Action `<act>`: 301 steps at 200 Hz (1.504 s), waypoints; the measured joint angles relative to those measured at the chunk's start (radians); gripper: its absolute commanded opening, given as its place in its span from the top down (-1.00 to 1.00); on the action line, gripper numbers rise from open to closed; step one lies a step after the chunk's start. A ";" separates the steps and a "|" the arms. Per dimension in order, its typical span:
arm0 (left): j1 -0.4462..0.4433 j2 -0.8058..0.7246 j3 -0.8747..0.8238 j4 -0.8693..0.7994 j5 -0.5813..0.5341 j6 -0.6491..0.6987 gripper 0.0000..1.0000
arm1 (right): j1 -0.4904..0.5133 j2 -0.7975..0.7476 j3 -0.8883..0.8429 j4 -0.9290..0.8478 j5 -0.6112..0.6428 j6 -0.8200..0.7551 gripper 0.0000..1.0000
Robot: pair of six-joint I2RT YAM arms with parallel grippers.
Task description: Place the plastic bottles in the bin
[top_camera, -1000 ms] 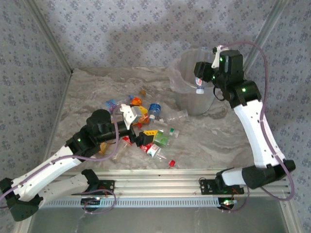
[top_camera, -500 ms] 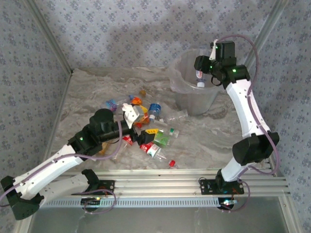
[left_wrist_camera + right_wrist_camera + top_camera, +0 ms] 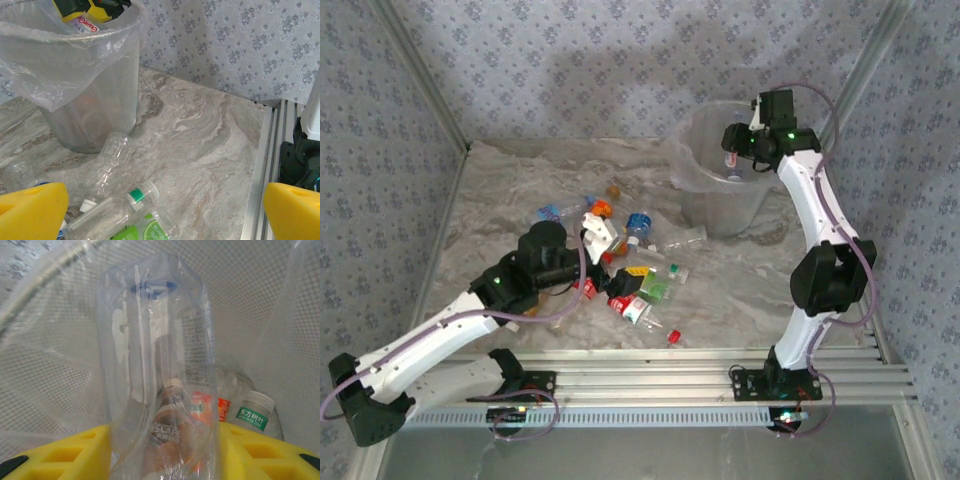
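Over the bin point(image 3: 718, 205), my right gripper point(image 3: 733, 152) is shut on a clear plastic bottle with a blue cap point(image 3: 157, 365). The bottle hangs cap-down inside the bin's mouth, squeezed between the yellow fingers point(image 3: 60, 455). Below it, bottles with orange and green labels point(image 3: 252, 416) lie in the lined bin point(image 3: 55, 370). My left gripper point(image 3: 606, 243) hovers open over the pile of plastic bottles point(image 3: 638, 278) at the table's middle. Its yellow fingers point(image 3: 30, 210) stand wide apart above a green-capped bottle point(image 3: 125, 207) and a clear one point(image 3: 114, 155) lying beside the bin point(image 3: 95, 105).
Loose bottles spread from the pile toward the bin, one clear bottle point(image 3: 685, 240) lying close to its base. A small red cap point(image 3: 673, 337) sits near the front rail point(image 3: 650, 380). Patterned walls close in the left, back and right sides.
The right arm has reached farther over the bin, lowering the bottle into its mouth. The left gripper has shifted slightly right over the pile, still open.
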 measured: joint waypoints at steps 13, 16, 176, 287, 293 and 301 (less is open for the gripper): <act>0.000 0.013 0.014 -0.014 0.003 0.008 -0.99 | -0.003 0.022 0.001 -0.007 0.000 0.000 -0.07; 0.000 0.016 0.016 -0.016 0.004 0.008 -0.99 | -0.004 0.029 0.001 -0.010 0.000 0.000 -0.07; -0.027 0.096 0.080 -0.115 0.031 0.045 -0.99 | -0.034 0.128 0.003 -0.129 0.088 0.015 -0.52; -0.028 0.101 0.091 -0.123 0.045 0.054 -0.99 | -0.008 -0.138 -0.032 -0.132 0.099 -0.032 -0.51; -0.028 0.101 0.091 -0.122 0.045 0.056 -0.99 | -0.006 -0.159 -0.035 -0.131 0.098 -0.037 -0.51; -0.028 0.101 0.091 -0.122 0.045 0.057 -0.99 | -0.001 -0.190 -0.041 -0.130 0.097 -0.043 -0.51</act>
